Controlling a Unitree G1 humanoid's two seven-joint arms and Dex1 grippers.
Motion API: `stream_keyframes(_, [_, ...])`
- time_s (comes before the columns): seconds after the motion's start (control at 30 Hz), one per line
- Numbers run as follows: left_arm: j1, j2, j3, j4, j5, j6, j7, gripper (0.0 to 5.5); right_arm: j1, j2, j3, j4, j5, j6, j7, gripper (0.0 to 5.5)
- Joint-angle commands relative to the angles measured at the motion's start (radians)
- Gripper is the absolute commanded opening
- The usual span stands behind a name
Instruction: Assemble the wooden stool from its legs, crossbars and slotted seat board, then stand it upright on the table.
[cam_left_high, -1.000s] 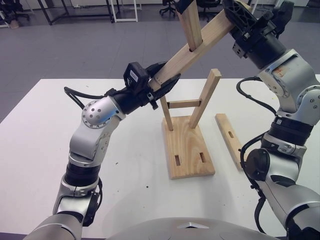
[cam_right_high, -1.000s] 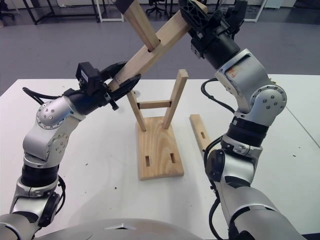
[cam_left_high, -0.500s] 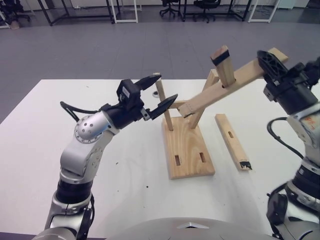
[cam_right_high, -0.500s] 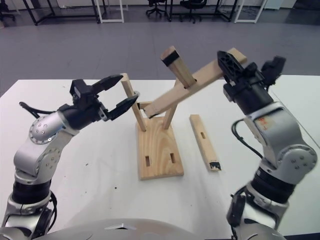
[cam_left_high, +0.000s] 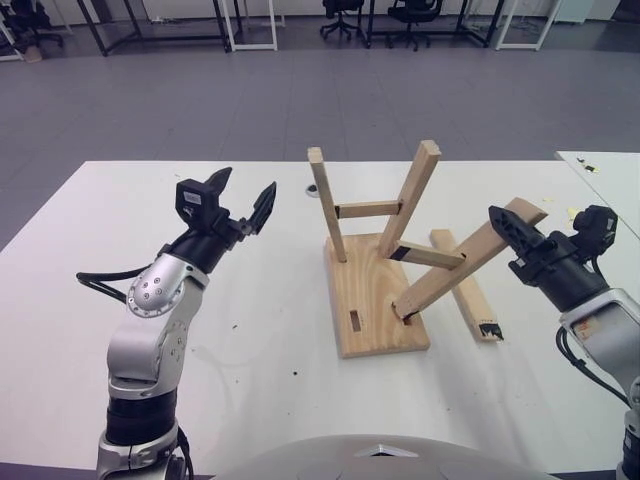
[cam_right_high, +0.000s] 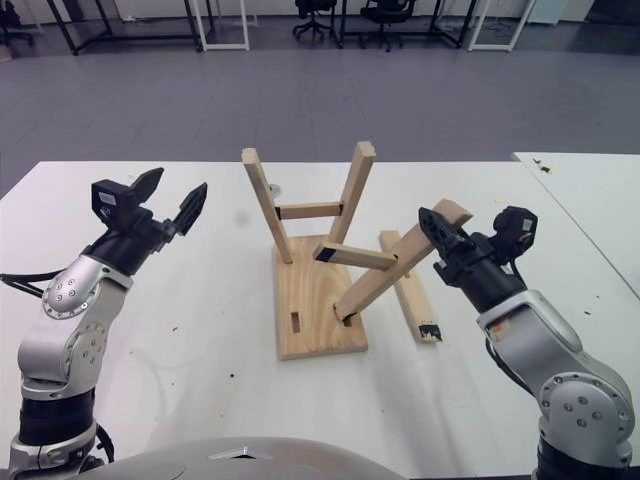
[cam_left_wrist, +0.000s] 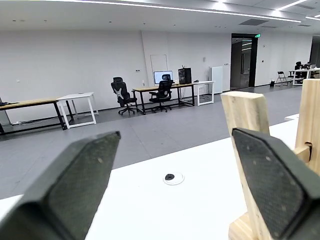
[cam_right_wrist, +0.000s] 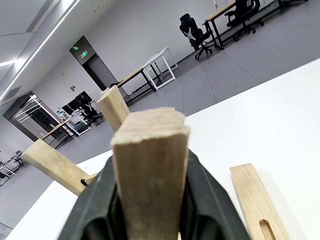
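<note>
While right pincer clamps 1 tilted leg, far end at a slot of the flat seat board | left pincer spread, empty, well apart from board | 4 square pale-wood legs: 2 upright legs, 1 loose leg beside board | 2 thin crossbars

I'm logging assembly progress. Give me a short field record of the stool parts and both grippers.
seat board: flat on the table
standing legs: two, joined by a crossbar, upright at the seat board's far end
third leg: tilted, lower end on the seat board's near right part
loose leg: on the table, right of the seat board
right gripper: jaws shut on the third leg
left gripper: jaws open, empty, left of the seat board
</note>
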Motion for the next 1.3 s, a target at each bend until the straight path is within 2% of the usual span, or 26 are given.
stream_keyframes(0.03, [-0.013,0.023,0.02,0.008,0.013,0.006,0.005,4.12,0.041,-0.02,0.009,-0.032,-0.039,-0.006,-0.001,1.04])
stream_keyframes(0.37, [0.004,0.035,0.032,-0.009,0.02,0.022,0.018,4.12,0.012,-0.079,-0.002,-0.044,0.01,-0.02,-0.092,1.04])
stream_keyframes(0.5, [0.014,0.039,0.031,-0.013,0.027,0.027,0.016,4.12,0.065,-0.058,0.037,-0.085,0.085,-0.034,-0.158,1.04])
stream_keyframes(0.63, [0.031,0.033,0.027,-0.02,0.036,0.024,0.016,4.12,0.069,-0.088,0.013,-0.062,0.187,-0.065,-0.179,1.04])
stream_keyframes(0.7, [0.034,0.032,0.024,-0.02,0.04,0.021,0.015,4.12,0.065,-0.114,0.018,-0.063,0.151,-0.056,-0.175,1.04])
stream_keyframes(0.77, [0.033,0.032,0.022,-0.015,0.049,0.015,0.014,4.12,0.073,-0.129,0.05,-0.108,0.01,-0.05,-0.172,1.04])
stream_keyframes(0.87, [0.031,0.029,0.014,-0.009,0.06,0.009,0.017,4.12,0.107,-0.025,0.166,-0.221,-0.182,-0.09,-0.262,1.04])
stream_keyframes(0.97, [0.033,0.017,-0.003,-0.018,0.07,0.008,0.024,4.12,0.137,0.046,0.244,-0.265,-0.285,-0.118,-0.29,1.04])
stream_keyframes(1.07, [0.04,0.009,-0.01,-0.021,0.073,0.005,0.024,4.12,0.151,0.054,0.259,-0.239,-0.349,-0.145,-0.206,1.04])
stream_keyframes(1.2, [0.042,0.002,-0.019,-0.013,0.079,-0.003,0.025,4.12,0.164,-0.007,0.321,-0.18,-0.505,-0.138,-0.051,1.04])
stream_keyframes(1.3, [0.039,-0.004,-0.025,-0.007,0.082,-0.01,0.025,4.12,0.164,0.021,0.355,-0.166,-0.585,-0.167,0.003,1.04])
